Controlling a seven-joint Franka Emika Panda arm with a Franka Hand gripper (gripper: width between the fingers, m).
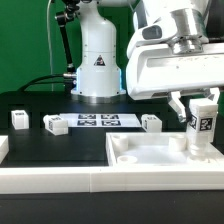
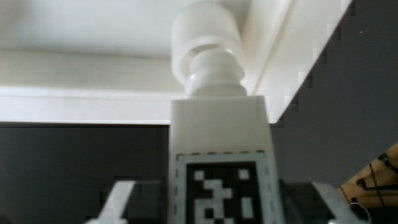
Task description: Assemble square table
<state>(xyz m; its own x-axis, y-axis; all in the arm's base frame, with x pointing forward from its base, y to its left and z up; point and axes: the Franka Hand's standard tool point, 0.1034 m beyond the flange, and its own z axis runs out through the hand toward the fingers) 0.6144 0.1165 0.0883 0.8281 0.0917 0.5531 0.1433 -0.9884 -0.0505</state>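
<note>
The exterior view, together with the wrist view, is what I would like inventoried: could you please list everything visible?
slab: one, white, front of the table, on the exterior view's right.
held leg: one, white with a black-and-white tag, upright over the slab's right part; contact with the slab unclear.
loose legs: three, white, tagged, on the table behind the slab and border wall.
marker board: one, white with black tags, flat at mid-table.
border wall: one, white, along the front.
table: one, black.
backdrop: one, green, behind.
robot base: one, white, behind the marker board.
tool: one, white, closed on the held leg.
</note>
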